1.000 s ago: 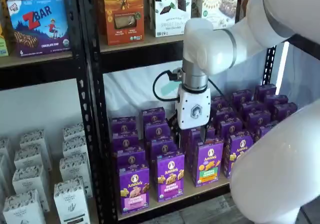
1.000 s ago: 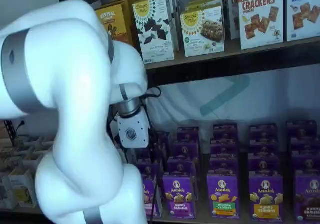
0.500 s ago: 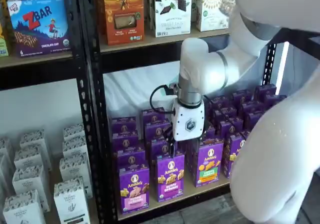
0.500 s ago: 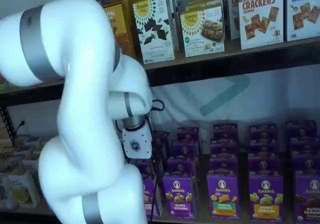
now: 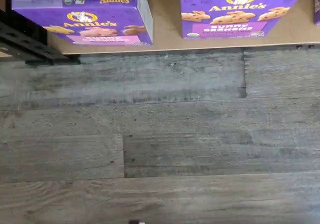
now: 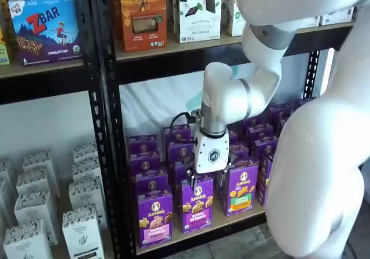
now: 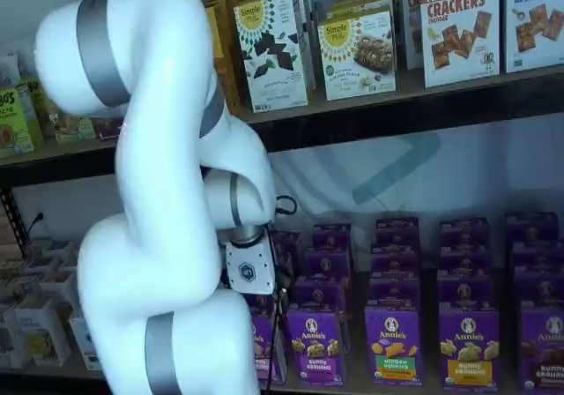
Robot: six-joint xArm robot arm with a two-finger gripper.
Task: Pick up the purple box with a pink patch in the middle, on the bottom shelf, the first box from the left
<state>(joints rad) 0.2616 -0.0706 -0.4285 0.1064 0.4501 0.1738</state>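
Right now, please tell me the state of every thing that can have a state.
purple box: upright at the front of the bottom shelf, not gripped.
gripper: hangs over the front boxes beside the purple box, holding nothing; whether a gap shows between the fingers I cannot tell.
carton with lilac panel: upright, untouched.
carton with green panel: upright, untouched.

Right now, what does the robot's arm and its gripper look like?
Glossy white rounded arm segments with grey bands at the joints. The gripper has a white body with a small dark hexagon logo and black fingers; a black cable loops beside its wrist.
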